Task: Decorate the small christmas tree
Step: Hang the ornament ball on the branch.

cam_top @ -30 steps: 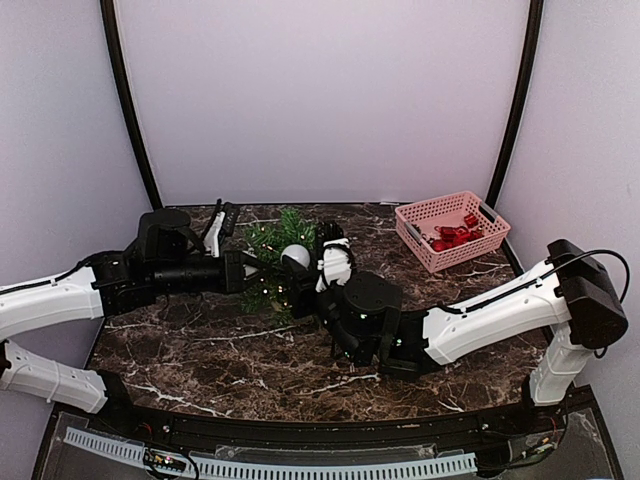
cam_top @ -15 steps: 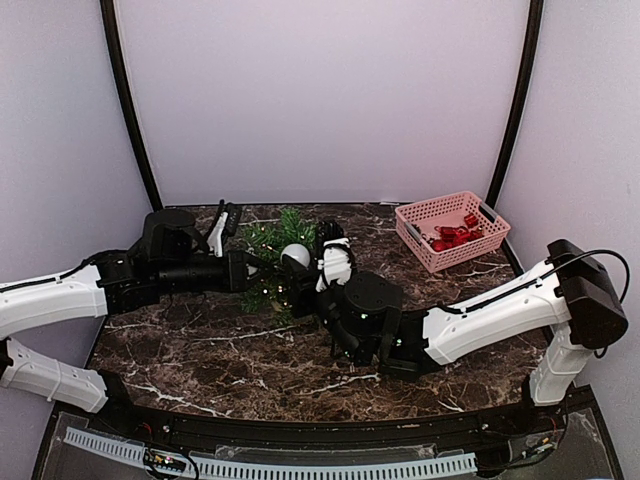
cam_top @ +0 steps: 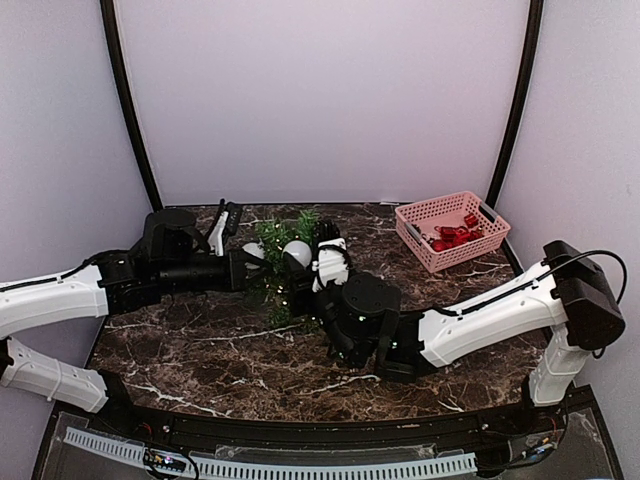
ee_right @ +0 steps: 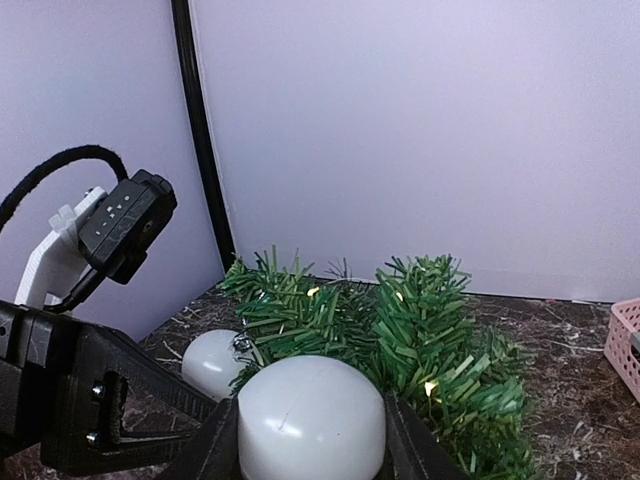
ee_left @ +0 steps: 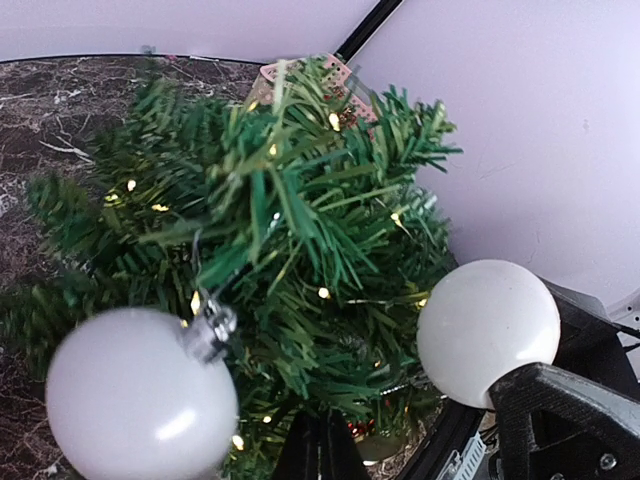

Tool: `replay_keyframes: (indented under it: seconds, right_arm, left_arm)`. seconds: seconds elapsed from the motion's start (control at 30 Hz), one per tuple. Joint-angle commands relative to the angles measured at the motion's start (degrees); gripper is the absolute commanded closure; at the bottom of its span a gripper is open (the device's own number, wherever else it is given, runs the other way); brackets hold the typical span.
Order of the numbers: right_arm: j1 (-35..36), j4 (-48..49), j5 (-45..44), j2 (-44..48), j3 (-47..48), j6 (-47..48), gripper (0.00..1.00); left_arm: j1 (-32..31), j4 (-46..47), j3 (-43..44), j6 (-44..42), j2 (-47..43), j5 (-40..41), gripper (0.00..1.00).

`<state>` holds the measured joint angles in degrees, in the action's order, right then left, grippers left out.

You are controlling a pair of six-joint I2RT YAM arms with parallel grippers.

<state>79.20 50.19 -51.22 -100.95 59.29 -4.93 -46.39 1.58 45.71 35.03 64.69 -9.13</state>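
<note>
Green and bushy, the small christmas tree (cam_top: 285,270) stands at the far middle of the table (cam_top: 200,350), the right gripper (ee_right: 310,440) pinching a white ball (ee_right: 310,415) beside it, the left gripper (ee_left: 320,452) pressed together near a second ball (ee_left: 140,395), maybe hanging.

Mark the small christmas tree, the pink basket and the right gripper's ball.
small christmas tree (ee_left: 300,230): left wrist, central branches.
pink basket (cam_top: 470,248): top external, near wall.
white ball (ee_right: 310,420): right wrist, front surface.
</note>
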Motion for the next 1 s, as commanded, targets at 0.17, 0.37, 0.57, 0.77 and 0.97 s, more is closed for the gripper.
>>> replay_keyframes:
  seconds: [0.17,0.37,0.57,0.77,0.97]
  right_arm:
    - [0.6,3.8,-4.8,-2.5,3.4,5.9,0.59]
    - [0.6,2.4,-6.7,-2.7,4.1,5.9,0.59]
    - [0.5,1.6,-6.7,-2.8,4.2,5.6,0.59]
    - [0.5,0.9,-1.8,-2.5,4.2,4.9,0.56]
    - [0.5,1.2,2.4,-1.3,3.3,3.2,0.46]
  left_arm:
    - [0.5,0.6,-1.0,0.1,-2.9,0.3,1.0]
    - [0.9,-0.2,-1.4,0.8,-3.4,0.9,1.0]
    - [1.8,-1.2,-1.2,1.2,-3.1,1.6,1.0]
    - [2.8,-1.2,-0.6,1.1,-2.1,1.2,1.0]
    - [3.2,-1.1,0.5,0.1,-0.7,-0.1,1.0]
